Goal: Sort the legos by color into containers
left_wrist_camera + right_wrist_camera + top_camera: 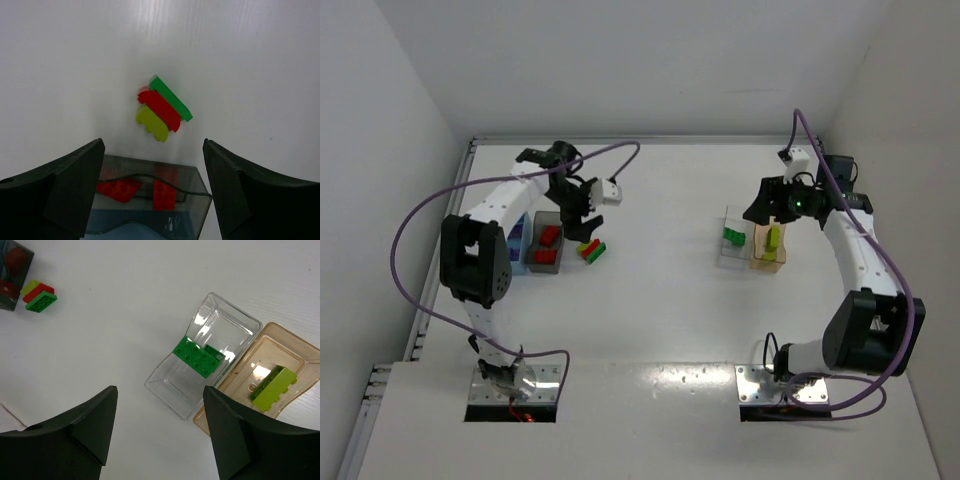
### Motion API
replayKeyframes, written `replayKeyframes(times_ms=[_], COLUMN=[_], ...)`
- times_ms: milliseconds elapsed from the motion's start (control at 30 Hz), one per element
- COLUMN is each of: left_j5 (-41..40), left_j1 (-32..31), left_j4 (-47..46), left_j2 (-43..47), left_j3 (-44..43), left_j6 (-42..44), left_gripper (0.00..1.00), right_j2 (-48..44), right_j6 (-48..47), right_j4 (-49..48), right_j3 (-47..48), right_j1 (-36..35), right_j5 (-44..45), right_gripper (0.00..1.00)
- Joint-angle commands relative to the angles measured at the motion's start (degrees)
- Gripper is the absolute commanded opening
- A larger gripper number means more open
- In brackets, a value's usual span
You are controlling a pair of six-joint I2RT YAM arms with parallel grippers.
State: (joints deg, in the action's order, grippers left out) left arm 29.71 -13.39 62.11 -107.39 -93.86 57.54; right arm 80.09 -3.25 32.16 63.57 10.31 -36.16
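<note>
Just beyond the grey bin point(197, 189), green, red and yellow-green bricks point(160, 110) lie touching; left claw point(152, 150) hangs wide open, empty; right claw point(160, 395), partly open and empty too, hovers over the clear bin point(175, 375).

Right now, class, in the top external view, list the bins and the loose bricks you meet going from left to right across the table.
light blue bin → dark grey bin → loose cluster of bricks → clear bin → tan-orange bin
</note>
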Motion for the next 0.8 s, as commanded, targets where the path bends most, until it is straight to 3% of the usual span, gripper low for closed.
replayKeyframes(times_ms=[0, 333, 767], left_j5=[-4.83, -3.61, 0.16], left_j1=[-2.52, 1.08, 1.08], left_j4=[-0.66, -8.22, -10.08], left_j2=[5.17, 6.85, 3.87], left_j3=[7.52, 15.63, 18.19], left_j6=[9.69, 23.47, 31.14], left_gripper=[0.86, 0.86, 0.87], right_j2=[-1.96, -0.82, 0.24], right_j6=[-0.62, 0.43, -0.09], right_j4=[-0.61, -0.61, -0.08], right_j3=[0.85, 0.85, 0.85], right_j1=[-0.2, -0.2, -0.2], right_j5=[-2.33, -2.33, -1.81], right_gripper=[0.7, 0.7, 0.7])
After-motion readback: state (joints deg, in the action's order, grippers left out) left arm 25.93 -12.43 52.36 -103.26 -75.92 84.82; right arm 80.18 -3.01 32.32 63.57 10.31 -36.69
